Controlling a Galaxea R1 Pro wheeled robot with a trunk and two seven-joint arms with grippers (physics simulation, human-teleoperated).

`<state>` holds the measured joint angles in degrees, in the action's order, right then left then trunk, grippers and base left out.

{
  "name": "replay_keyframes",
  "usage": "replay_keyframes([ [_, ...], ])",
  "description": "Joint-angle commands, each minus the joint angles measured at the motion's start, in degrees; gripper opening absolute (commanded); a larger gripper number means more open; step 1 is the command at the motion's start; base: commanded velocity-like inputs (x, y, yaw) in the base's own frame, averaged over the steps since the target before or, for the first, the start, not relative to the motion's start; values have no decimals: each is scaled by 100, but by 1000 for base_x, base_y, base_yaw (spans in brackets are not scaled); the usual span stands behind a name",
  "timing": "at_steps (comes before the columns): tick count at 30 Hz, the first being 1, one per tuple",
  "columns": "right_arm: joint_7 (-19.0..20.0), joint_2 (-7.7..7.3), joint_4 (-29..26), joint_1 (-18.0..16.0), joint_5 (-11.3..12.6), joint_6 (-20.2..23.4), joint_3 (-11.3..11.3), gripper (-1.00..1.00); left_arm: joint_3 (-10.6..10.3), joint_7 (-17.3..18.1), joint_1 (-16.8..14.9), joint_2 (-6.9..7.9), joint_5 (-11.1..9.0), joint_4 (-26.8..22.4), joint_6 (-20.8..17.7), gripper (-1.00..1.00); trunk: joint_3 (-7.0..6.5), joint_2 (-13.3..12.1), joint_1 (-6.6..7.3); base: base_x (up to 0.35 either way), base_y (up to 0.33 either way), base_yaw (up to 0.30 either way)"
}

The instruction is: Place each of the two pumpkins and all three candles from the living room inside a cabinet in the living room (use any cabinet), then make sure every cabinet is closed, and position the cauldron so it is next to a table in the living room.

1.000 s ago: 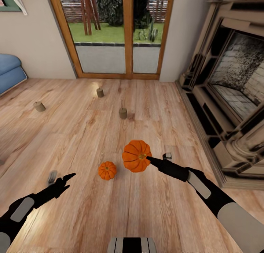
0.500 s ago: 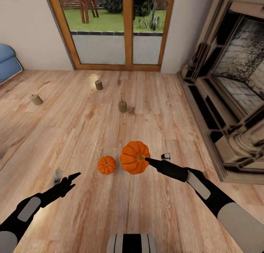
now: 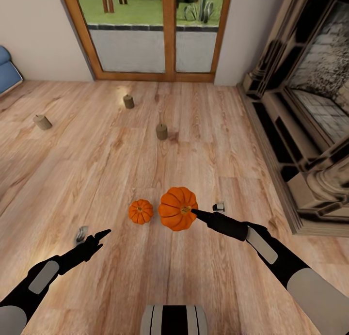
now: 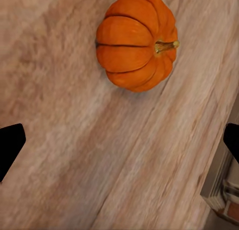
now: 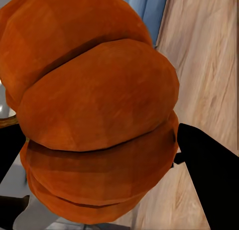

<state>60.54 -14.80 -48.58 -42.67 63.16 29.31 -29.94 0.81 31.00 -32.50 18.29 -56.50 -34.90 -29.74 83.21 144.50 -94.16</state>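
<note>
— Above the wooden floor [image 3: 111,175], what was held?
— One pumpkin [image 3: 178,208] was gripped by the right tool [image 3: 194,211], its fingers [image 5: 209,175] clamped against the ribbed sides, clear of the boards.
— And the second pumpkin [image 3: 140,211]?
— It was noted resting on the floor, just beside the held one. The left tool [image 3: 99,236] was recorded spread apart, nothing between its tips.
— Candles?
— Three candles [image 3: 161,131] were logged farther off, toward the glass door [image 3: 150,32], well apart from each other.
</note>
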Motion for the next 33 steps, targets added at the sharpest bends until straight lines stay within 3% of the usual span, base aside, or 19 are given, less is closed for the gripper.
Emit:
replay_keyframes([
  [1,-5,-5,-2,-5,70,57,-21,-100,8,3,-2,1,-36,1,-45,100,26,3,-1,0,0,0],
  [14,-16,-5,-2,-5,65,57,-21,-100,6,35,-2,35,-47,1,-51,100,314,21,-35,0,0,0],
  [18,-16,-5,-2,-5,65,57,-21,-100,6,333,-2,51,-40,6,-50,100,403,26,-45,0,0,0],
  [22,-19,-5,-2,-5,65,57,-21,-100,33,530,-2,73,-33,45,-56,100,403,26,-45,0,0,0],
  [33,-24,-5,-2,-9,65,57,-21,-100,66,486,-2,90,-62,70,-59,100,403,26,-45,110,-16,0],
])
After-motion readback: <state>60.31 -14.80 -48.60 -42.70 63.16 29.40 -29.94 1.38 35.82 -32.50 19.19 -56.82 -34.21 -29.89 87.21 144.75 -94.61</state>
